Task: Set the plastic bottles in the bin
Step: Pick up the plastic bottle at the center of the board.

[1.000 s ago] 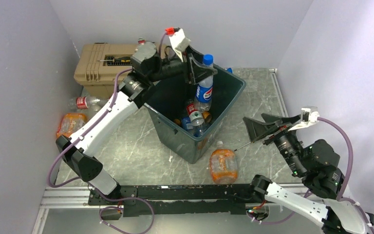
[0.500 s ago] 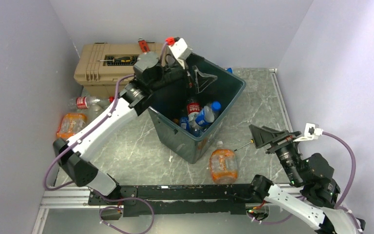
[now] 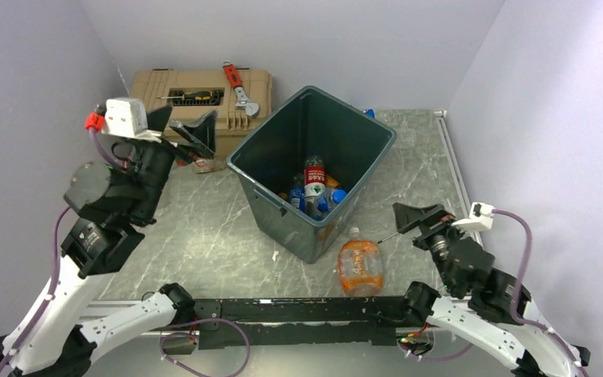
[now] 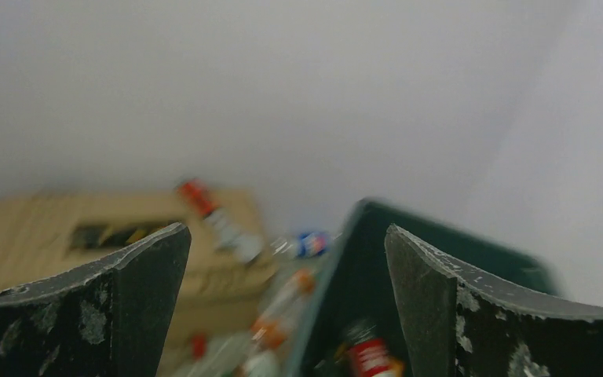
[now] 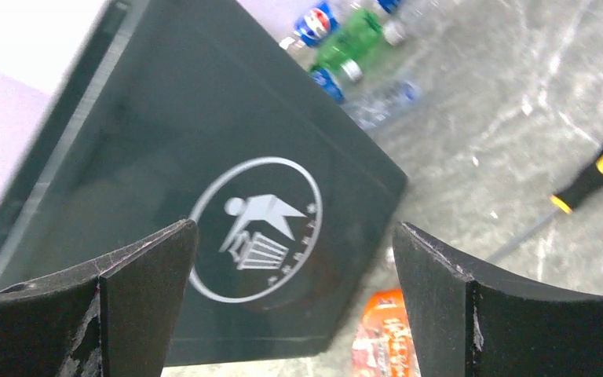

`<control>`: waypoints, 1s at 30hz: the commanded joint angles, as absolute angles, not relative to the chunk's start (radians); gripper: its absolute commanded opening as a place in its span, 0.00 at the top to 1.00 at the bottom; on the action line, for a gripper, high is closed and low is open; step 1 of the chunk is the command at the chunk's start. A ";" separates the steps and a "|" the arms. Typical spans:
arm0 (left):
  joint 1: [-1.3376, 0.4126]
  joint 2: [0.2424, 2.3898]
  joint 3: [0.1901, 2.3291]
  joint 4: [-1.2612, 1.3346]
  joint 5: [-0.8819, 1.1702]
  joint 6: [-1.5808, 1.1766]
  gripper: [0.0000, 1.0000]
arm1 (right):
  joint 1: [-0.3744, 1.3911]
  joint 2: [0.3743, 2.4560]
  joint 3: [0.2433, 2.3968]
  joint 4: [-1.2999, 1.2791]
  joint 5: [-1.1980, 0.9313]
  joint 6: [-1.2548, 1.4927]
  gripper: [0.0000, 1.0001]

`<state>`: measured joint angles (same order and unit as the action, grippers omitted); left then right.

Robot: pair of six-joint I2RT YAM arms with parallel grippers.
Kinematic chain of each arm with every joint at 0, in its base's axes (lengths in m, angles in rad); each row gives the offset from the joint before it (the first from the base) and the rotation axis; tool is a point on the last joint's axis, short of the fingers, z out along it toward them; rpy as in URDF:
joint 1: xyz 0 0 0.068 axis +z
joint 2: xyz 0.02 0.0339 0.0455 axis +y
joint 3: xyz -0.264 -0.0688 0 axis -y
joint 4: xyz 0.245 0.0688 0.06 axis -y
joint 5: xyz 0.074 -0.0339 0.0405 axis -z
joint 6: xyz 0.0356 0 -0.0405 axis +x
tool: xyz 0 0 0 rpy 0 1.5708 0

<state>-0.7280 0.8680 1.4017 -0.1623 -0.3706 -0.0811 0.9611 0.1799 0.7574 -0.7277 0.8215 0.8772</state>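
Observation:
The dark green bin [image 3: 281,222] stands mid-table, and several plastic bottles [image 3: 313,185] lie inside it, one with a red label upright. A crushed orange-labelled bottle [image 3: 359,265] lies on the table by the bin's near corner. My left gripper [image 3: 182,130] hangs open and empty, high over the table's left side in front of the toolbox. Its blurred wrist view shows the bin [image 4: 408,251] and loose bottles [image 4: 275,314] beside it. My right gripper [image 3: 413,220] is open and empty, right of the bin, facing its wall [image 5: 204,157] and the orange bottle [image 5: 381,330].
A tan toolbox [image 3: 149,88] at the back left carries a red wrench [image 3: 237,85] and a yellow-handled screwdriver [image 3: 192,96]. Another screwdriver [image 5: 597,177] lies on the table near my right gripper. More bottles [image 5: 345,39] lie behind the bin.
The left gripper opened over the bin and a blue-capped bottle dropped in. That arm then swung back left, off the bin. The right arm lowered and drew nearer.

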 commanded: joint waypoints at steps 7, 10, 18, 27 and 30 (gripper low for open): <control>-0.651 0.701 1.061 -0.606 -0.898 -0.396 0.01 | 0.965 0.216 0.644 -0.871 0.890 1.157 0.02; -0.535 0.739 1.039 -0.690 -0.771 -0.557 0.01 | 0.965 0.165 0.614 -0.876 0.880 1.166 0.03; 0.138 0.892 0.940 -0.581 -0.033 -0.794 0.01 | 0.966 0.091 0.606 -0.940 0.848 1.174 0.03; 0.224 1.003 0.827 -0.597 -0.109 -1.013 0.01 | 0.965 0.064 0.542 -0.887 0.786 1.143 0.03; 0.219 1.031 0.793 -0.549 -0.066 -1.051 0.01 | 0.965 0.078 0.527 -0.862 0.770 1.121 0.03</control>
